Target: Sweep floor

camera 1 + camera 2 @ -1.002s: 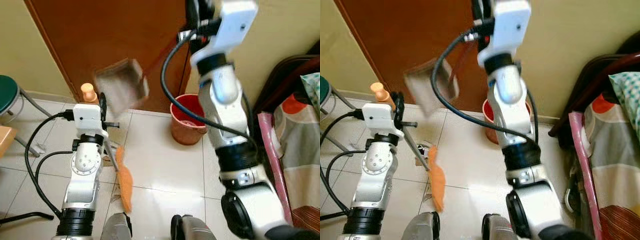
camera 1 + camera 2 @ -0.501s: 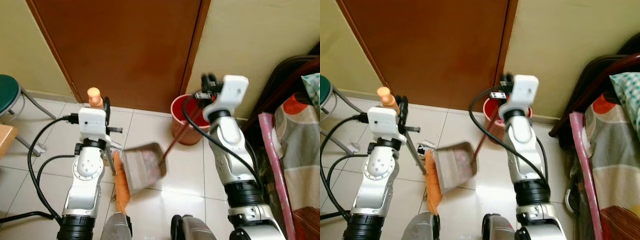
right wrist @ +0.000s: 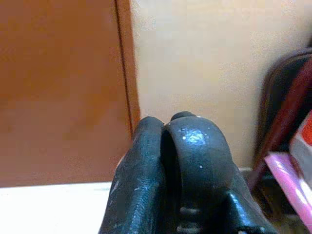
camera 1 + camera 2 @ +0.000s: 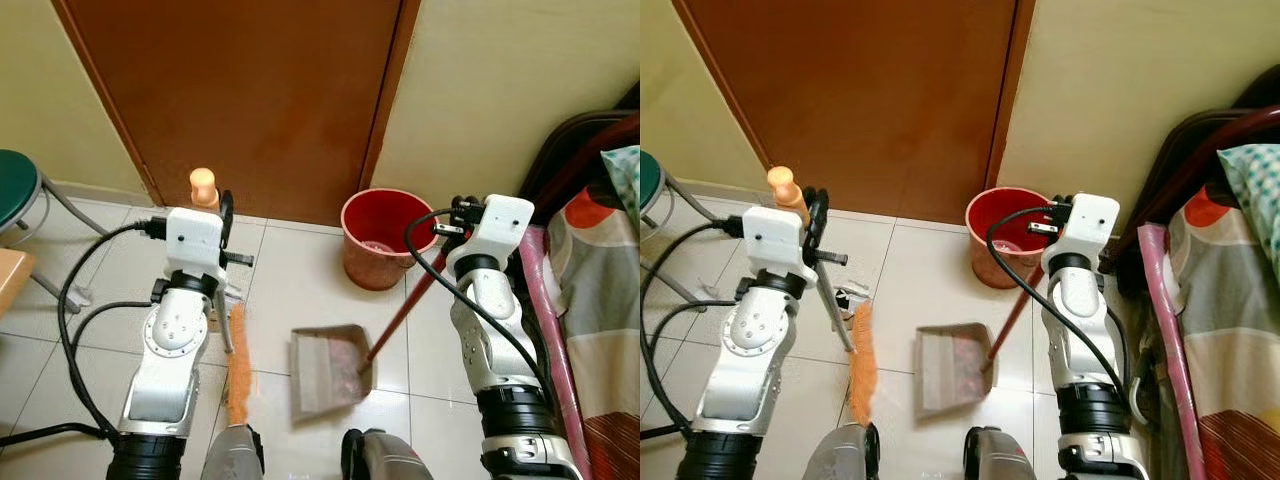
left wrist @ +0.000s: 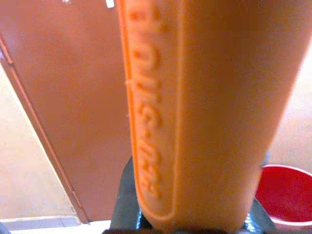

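A: While the left gripper [image 4: 205, 200] is clamping its fingers around the orange handle of the broom [image 4: 237, 352], the broom is standing nearly upright, orange bristles touching the white tile floor [image 4: 310, 275] just left of the robot's feet. Agree?

B: Agree, the left wrist view is showing that handle pressed right between the fingers, brown door [image 4: 250, 90] behind it. What's the right doing?

A: Right gripper [image 4: 462, 215] is sitting up near the red bucket [image 4: 378, 236], gripping the top of the dustpan's red stick, which is slanting down and left to the dustpan [image 4: 328, 371].

B: Are the fingers closed on it?

A: Right wrist view is showing the two black fingertips [image 3: 187, 146] pressed together; the stick itself isn't visible there, but in the eye views it's running straight up into that gripper, so I'm calling it held.

B: Dustpan position?

A: Grey pan is lying flat on the tiles between the broom bristles and the right arm, some pinkish debris inside, bucket beyond it against the wall.

B: Other stuff?

A: Green stool [image 4: 18, 190] at far left, patterned bedding [image 4: 600, 290] at far right
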Robot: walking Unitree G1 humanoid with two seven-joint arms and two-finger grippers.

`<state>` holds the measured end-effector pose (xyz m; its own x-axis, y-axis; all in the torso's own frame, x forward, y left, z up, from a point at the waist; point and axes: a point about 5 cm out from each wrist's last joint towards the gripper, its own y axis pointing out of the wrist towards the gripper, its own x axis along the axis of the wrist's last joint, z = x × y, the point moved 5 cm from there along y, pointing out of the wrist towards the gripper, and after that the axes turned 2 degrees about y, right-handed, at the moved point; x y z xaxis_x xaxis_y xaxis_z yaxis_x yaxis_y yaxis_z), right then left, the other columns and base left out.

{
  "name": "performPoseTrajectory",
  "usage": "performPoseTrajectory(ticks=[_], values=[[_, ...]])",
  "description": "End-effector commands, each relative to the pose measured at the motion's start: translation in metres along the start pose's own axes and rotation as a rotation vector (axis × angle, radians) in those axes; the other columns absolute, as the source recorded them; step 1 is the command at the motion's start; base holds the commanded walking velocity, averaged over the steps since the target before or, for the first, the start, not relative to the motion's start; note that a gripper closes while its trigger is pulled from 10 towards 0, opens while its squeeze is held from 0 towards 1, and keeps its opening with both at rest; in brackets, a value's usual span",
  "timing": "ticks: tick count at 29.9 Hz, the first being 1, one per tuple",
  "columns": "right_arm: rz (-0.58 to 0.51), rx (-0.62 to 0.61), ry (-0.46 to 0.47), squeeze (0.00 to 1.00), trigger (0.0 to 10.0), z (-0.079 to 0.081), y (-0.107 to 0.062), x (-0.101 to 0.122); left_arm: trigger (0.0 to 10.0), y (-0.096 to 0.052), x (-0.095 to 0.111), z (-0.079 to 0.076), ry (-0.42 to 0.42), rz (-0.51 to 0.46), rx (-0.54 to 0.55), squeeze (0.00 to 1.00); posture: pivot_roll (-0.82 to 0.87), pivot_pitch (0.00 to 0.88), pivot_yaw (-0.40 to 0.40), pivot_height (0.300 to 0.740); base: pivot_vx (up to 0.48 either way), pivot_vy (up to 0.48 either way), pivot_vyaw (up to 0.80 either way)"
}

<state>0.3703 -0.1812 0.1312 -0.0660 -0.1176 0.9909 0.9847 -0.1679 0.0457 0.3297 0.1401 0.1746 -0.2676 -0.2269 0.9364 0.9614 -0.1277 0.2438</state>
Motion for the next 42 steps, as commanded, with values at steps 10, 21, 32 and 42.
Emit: performPoseTrajectory(ticks=[10, 21, 32, 42], values=[[0.049, -0.055, -0.067, 0.0, 10.0, -0.013, -0.003, -0.017, 10.0, -0.008, 0.044, 0.035, 0.065, -0.09, 0.057, 0.0, 0.11, 0.086, -0.033, 0.74, 0.0, 0.0, 0.0], [0.064, -0.037, -0.088, 0.0, 10.0, -0.009, -0.002, -0.025, 10.0, -0.015, 0.043, 0.076, 0.262, -0.053, 0.169, 0.0, 0.13, 0.07, -0.038, 0.74, 0.0, 0.0, 0.0], [0.071, -0.032, -0.103, 0.0, 10.0, -0.011, -0.001, -0.027, 10.0, -0.037, -0.014, 0.093, 0.299, 0.111, 0.221, 0.0, 0.12, 0.059, -0.045, 0.74, 0.0, 0.0, 0.0], [0.044, -0.046, -0.156, 0.0, 10.0, -0.023, 0.005, -0.015, 10.0, -0.027, -0.052, 0.094, 0.222, 0.174, 0.247, 0.0, 0.06, 0.098, -0.059, 0.74, 0.0, 0.0, 0.0]])
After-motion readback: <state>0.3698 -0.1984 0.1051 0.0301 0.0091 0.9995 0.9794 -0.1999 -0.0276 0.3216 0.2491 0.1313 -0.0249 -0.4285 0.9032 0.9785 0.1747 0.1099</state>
